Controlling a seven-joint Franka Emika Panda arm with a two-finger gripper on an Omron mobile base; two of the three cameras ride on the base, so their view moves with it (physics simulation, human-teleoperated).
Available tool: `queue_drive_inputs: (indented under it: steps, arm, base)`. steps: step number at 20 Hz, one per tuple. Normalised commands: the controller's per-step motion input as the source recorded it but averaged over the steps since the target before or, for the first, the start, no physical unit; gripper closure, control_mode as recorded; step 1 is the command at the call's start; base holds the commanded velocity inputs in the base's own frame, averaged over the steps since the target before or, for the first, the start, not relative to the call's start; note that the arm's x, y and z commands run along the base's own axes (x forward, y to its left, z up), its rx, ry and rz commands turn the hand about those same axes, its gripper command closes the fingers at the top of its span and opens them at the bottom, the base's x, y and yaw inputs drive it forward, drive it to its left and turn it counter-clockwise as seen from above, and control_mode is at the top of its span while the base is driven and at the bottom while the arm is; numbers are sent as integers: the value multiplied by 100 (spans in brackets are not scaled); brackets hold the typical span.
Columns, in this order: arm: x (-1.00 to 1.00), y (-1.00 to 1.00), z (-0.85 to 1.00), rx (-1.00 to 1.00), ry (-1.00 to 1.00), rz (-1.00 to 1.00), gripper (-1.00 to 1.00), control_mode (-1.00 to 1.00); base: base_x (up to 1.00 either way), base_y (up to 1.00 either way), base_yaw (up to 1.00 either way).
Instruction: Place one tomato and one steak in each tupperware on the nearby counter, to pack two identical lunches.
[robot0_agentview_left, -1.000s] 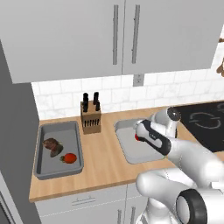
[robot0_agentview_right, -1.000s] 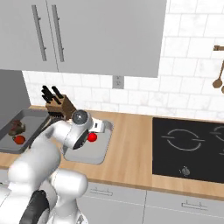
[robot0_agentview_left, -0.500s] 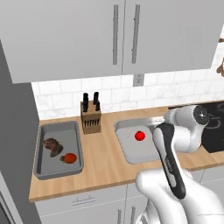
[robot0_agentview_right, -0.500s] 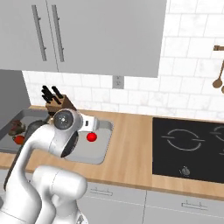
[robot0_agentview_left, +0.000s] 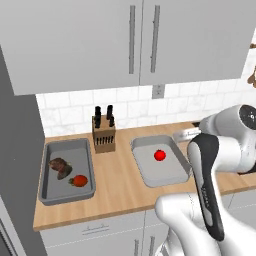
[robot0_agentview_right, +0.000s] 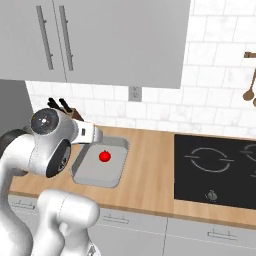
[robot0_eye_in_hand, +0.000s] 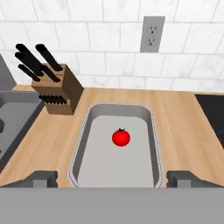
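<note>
Gripper (robot0_eye_in_hand: 112, 177) spread wide, empty, hanging above the near rim of the right tupperware (robot0_eye_in_hand: 87, 144). Lone tomato (robot0_eye_in_hand: 121, 137) at that tray's centre, apart from every wall. Knife block (robot0_agentview_left: 104, 134) at ten o'clock of that tray, on the wooden surface (robot0_agentview_left: 117, 175). Left tupperware (robot0_agentview_left: 65, 190) at nine o'clock of the right one, holding a steak (robot0_agentview_left: 60, 167) with a second tomato (robot0_agentview_left: 79, 180) just beside it at five o'clock. Black hob (robot0_agentview_right: 220, 165) at three o'clock
</note>
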Motion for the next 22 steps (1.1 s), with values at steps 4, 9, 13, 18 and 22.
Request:
queue_drive_inputs:
  steps: [4, 9, 13, 18, 22]
  arm:
    - [-98, 1, -10, -6, -1, 0, -100, -100]
    - [-50, 20, -3, -7, -2, 0, -100, -100]
    - [63, 36, -25, -1, 0, 3, -100, -100]
    - [1, 5, -15, -1, 0, 1, -100, 100]
    - [0, 0, 0, 0, 0, 0, -100, 100]
  base:
    - [0, 0, 0]
    - [0, 0, 0]
    - [0, 0, 0]
    - [-40, 0, 0]
    - [-100, 0, 1]
